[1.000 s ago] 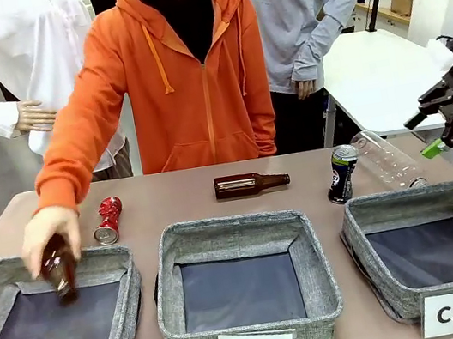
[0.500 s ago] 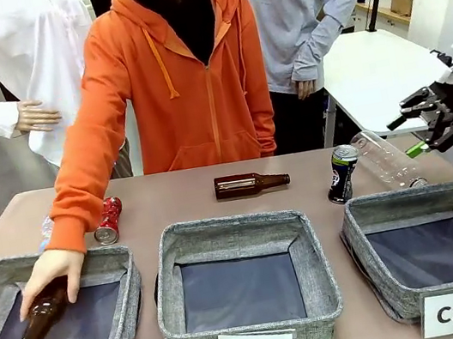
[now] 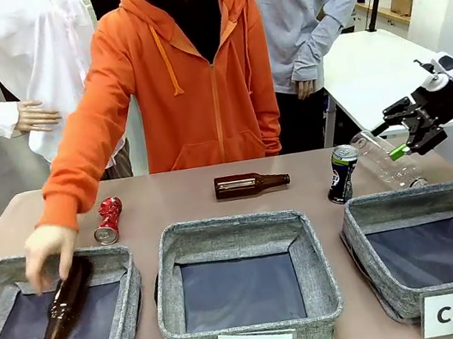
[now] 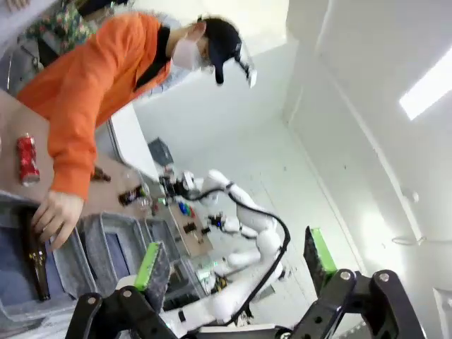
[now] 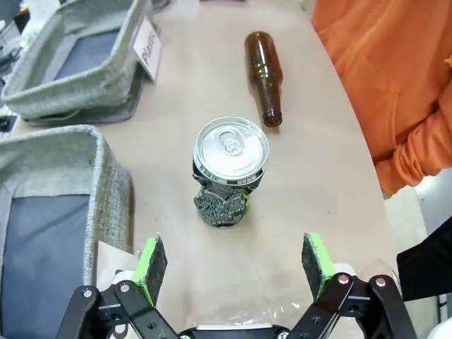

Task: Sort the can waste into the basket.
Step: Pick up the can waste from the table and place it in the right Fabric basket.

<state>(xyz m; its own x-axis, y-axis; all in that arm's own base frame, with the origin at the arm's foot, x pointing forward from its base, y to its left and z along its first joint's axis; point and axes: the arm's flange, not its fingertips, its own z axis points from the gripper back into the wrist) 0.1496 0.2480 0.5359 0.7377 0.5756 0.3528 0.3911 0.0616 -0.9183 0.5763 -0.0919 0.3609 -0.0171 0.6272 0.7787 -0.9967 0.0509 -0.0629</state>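
My right gripper (image 3: pixel 390 140) has swung left toward the crushed black drink can with white print (image 5: pixel 229 169). The can stands upright, centred just beyond the gripper's wide-spread, empty green-padded fingers (image 5: pixel 150 261), beside the grey woven "Can" basket (image 3: pixel 415 206). My left gripper (image 4: pixel 236 261) also gapes empty.

Both the left gripper (image 4: pixel 233 258) and the right gripper (image 5: pixel 233 263) are black linkage frames with round silver pivot screws and bright green rectangular pads (image 5: pixel 316 263). The white rounded right arm (image 4: pixel 263 241) carries a looping black cable (image 4: pixel 286 239). The person wears an orange zip-front hoodie (image 3: pixel 195 88) with matching drawstrings, ribbed cuffs and a black high collar (image 3: pixel 183 11) beneath.
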